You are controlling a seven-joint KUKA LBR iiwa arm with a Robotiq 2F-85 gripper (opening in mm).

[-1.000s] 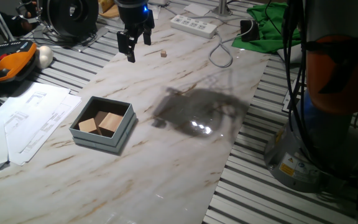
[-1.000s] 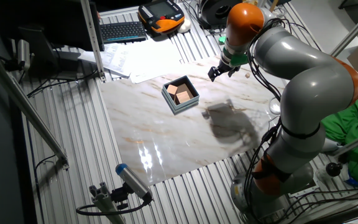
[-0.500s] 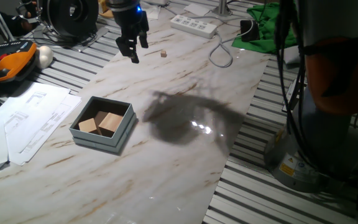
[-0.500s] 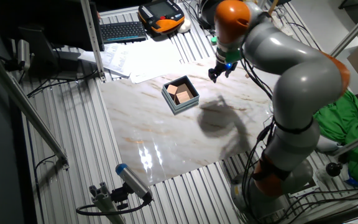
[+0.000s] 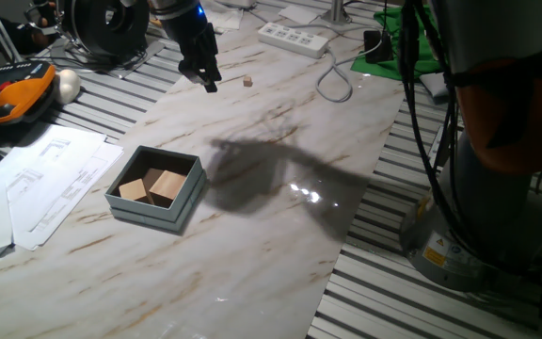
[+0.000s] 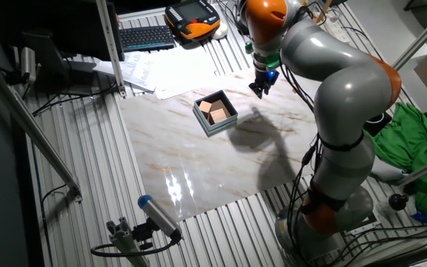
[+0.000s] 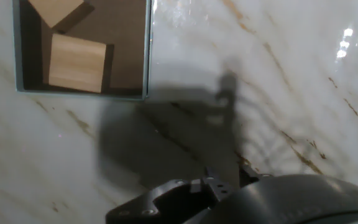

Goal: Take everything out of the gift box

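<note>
Motion over the last second has barely shifted my gripper (image 5: 205, 77), still near the top centre of one fixed view, but my arm's shadow has slid left across the marble table (image 5: 280, 226), now reaching nearly to the gift box (image 5: 155, 189). I judge this as no approach yet: I am hardly any closer to the box, and nothing has been lifted yet.

The gift box sits left of centre in that view, with two wooden blocks (image 5: 153, 186) side by side inside it. In the hand view the box (image 7: 146, 56) fills the upper left corner, with one block (image 7: 77, 63) lying flat on the brown floor and another block (image 7: 56, 9) cut off by the top edge. I see no multicoloured cube anywhere in these views.

My gripper hangs above the table, well apart from the box, touching nothing and holding nothing. Its fingers point down; they stand partly open; whether they are moving I cannot tell. A tiny tan cube (image 5: 247, 81) lies just right of it, on the marble.
</note>
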